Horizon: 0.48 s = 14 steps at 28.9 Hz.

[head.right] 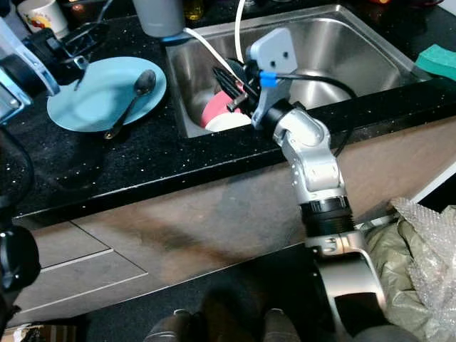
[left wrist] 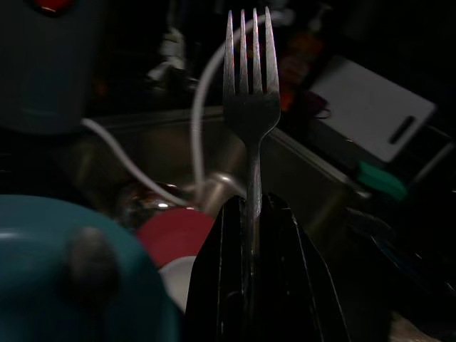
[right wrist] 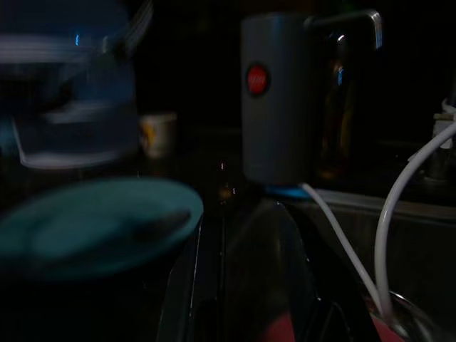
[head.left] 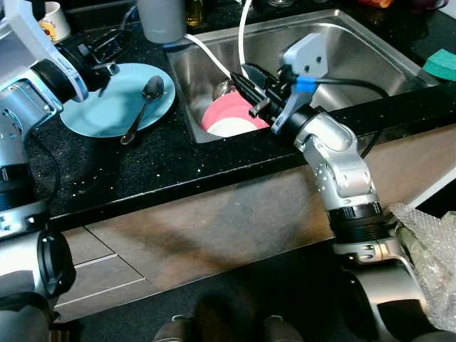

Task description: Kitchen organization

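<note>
Left gripper (left wrist: 249, 214) jaws clenched on silver metal fork (left wrist: 251, 107), tines projecting beyond jaws, above round teal plate (head.left: 114, 100) on black speckled worktop (head.left: 142, 171). Right gripper (head.left: 246, 89) over steel sink (head.left: 356, 43), above pink bowl (head.left: 228, 110); jaw state: cannot tell.

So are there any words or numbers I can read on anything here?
None can be read.
Mug: a red and yellow picture, too small to make out any letters.
Grey dispenser: a red button with marks on it, too blurred to read.
</note>
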### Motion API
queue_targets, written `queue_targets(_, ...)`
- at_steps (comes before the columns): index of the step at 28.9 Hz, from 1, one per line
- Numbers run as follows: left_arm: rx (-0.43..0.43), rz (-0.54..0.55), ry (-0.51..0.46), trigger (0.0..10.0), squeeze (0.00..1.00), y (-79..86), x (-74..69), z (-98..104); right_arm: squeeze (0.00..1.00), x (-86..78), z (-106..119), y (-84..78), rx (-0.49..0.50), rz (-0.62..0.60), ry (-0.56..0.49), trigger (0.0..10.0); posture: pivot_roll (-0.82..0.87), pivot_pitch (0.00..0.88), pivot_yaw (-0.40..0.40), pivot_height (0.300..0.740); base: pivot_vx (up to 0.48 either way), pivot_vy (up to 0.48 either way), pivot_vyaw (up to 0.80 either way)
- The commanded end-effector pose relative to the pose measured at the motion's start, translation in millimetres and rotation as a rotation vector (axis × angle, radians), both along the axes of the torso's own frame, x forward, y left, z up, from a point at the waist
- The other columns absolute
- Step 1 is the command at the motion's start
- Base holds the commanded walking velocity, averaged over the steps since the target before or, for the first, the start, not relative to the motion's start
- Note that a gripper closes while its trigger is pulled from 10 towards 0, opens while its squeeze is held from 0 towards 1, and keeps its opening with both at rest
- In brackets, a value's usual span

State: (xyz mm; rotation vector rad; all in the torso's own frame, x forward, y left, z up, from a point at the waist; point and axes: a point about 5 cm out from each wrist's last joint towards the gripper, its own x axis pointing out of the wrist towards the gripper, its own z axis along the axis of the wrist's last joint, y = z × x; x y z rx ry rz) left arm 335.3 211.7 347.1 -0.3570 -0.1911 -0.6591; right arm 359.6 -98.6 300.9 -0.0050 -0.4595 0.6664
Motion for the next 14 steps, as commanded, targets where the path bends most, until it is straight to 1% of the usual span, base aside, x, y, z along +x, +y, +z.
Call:
queue_targets(1, 0.018, -0.018, 0.015, 0.0, 0.00, -4.8, -2.5, -7, 0.00, -3.4, 7, 1.9, 0.069, 0.026, 0.008, 10.0, 0.05, 0.176, 0.056, 0.740, 0.000, 0.000, 0.00)
queue_targets(2, 0.043, -0.033, 0.026, 0.0, 0.00, -12.5, -3.3, -13, 0.00, -5.8, 8, 4.6, 0.128, 0.050, 0.032, 10.0, 0.05, 0.177, 0.055, 0.740, 0.000, 0.000, 0.00)
queue_targets(3, 0.060, -0.045, 0.033, 0.0, 0.00, -17.5, -4.0, -18, 0.00, -7.5, 8, 6.3, 0.164, 0.068, 0.047, 10.0, 0.05, 0.177, 0.055, 0.740, 0.000, 0.000, 0.00)
queue_targets(4, 0.110, -0.063, 0.034, 0.0, 0.00, -25.7, -6.2, -23, 1.00, -10.2, 8, 9.3, 0.208, 0.092, 0.069, 10.0, 0.05, 0.177, 0.055, 0.740, 0.000, 0.000, 0.00)
queue_targets(5, 0.110, -0.063, 0.034, 0.0, 0.00, -25.7, -6.2, -23, 1.00, -10.2, 8, 9.3, 0.208, 0.092, 0.069, 10.0, 0.05, 0.177, 0.055, 0.740, 0.000, 0.000, 0.00)
queue_targets(6, 0.141, -0.076, 0.033, 0.0, 0.00, -30.7, -7.7, -26, 1.00, -11.8, 8, 11.1, 0.232, 0.105, 0.082, 10.0, 0.05, 0.177, 0.055, 0.740, 0.000, 0.000, 0.00)
queue_targets(8, 0.212, -0.095, 0.020, 0.0, 0.00, -41.2, -11.6, -32, 1.00, -16.2, 7, 17.5, 0.263, 0.138, 0.116, 10.0, 0.05, 0.182, 0.058, 0.740, 0.000, 0.000, 0.00)
queue_targets(9, 0.275, -0.073, 0.000, 0.0, 0.00, -44.2, -11.7, -35, 1.00, -18.2, 7, 21.8, 0.291, 0.157, 0.144, 10.0, 0.05, 0.182, 0.058, 0.740, 0.000, 0.000, 0.00)
queue_targets(10, 0.275, -0.073, 0.000, 0.0, 0.00, -44.2, -11.7, -35, 1.00, -18.2, 7, 21.8, 0.291, 0.157, 0.144, 10.0, 0.05, 0.182, 0.058, 0.740, 0.000, 0.000, 0.00)
queue_targets(11, 0.336, -0.057, -0.019, 0.0, 0.00, -47.2, -12.0, -39, 1.00, -20.1, 7, 25.5, 0.325, 0.176, 0.174, 10.0, 0.05, 0.182, 0.058, 0.740, 0.000, 0.000, 0.00)
queue_targets(13, 0.381, -0.051, -0.050, 0.0, 0.00, -53.3, -13.2, -42, 1.00, -22.9, 9, 31.7, 0.393, 0.214, 0.229, 10.0, 0.05, 0.182, 0.060, 0.740, 0.000, 0.000, 0.00)
queue_targets(14, 0.382, -0.056, -0.061, 0.0, 0.00, -56.9, -14.0, -42, 0.87, -23.9, 10, 34.5, 0.413, 0.228, 0.250, 10.0, 0.05, 0.182, 0.061, 0.740, 0.000, 0.000, 0.00)
